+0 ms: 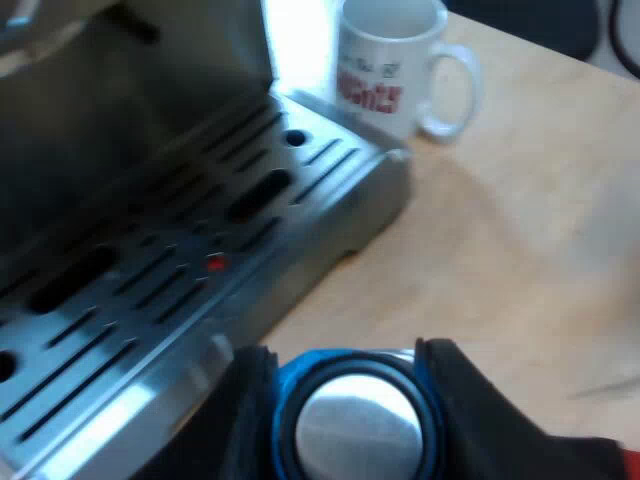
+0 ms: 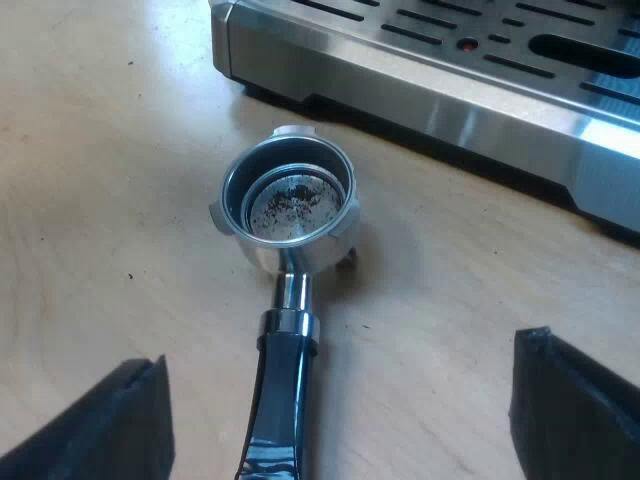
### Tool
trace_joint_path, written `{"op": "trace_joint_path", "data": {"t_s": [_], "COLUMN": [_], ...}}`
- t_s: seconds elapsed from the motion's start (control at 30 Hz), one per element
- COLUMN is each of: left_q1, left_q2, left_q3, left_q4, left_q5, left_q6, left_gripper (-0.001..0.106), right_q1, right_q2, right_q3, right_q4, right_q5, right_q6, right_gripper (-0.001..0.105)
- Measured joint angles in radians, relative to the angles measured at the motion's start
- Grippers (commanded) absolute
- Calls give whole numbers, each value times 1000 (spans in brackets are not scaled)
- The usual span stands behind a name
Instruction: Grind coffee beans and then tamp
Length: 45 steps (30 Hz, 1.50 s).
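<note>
Just off machine (image 1: 330, 240) edge, left fingers (image 1: 490, 410) grip tamper (image 1: 358, 425), holder (image 2: 285, 250) on table (image 2: 100, 150)

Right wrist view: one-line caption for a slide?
Open right gripper over the loose metal holder lying on the wooden table beside the espresso machine's drip tray.

Brushed steel drip tray (image 2: 420, 75), wooden table (image 2: 100, 200), glossy mug (image 1: 395, 60)

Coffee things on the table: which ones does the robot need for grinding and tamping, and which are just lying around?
For the job: blue tamper held in the left gripper; metal holder loose on the table; coffee machine.
Just lying about: white mug by the machine.
</note>
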Motion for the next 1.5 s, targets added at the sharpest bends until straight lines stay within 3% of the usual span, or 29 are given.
{"op": "trace_joint_path", "data": {"t_s": [0.13, 0.27, 0.6, 0.9, 1.23, 1.5], "left_q1": [-71, -160, -287, -307, -307, -307], "left_q2": [0, 9, 168, 334, 424, 509], "left_q3": [0, 0, -29, -112, -113, -113], "left_q4": [2, 2, -65, -80, -137, -140], "left_q5": [-3, -75, -134, -171, -215, -228], "left_q6": [9, 29, 32, 52, 52, 100], "left_gripper": [7, 7, 7, 7, 7, 7], "right_q1": [0, 0, 0, 0, 0, 0], "right_q2": [0, 2, 2, 2, 2, 2], "right_q3": [0, 0, 0, 0, 0, 0], "right_q4": [0, -1, -13, -16, -16, -16], "right_q5": [0, 0, 0, 0, 0, 0], "right_q6": [0, 0, 0, 0, 0, 0], "right_gripper": [71, 71, 71, 71, 71, 71]}}
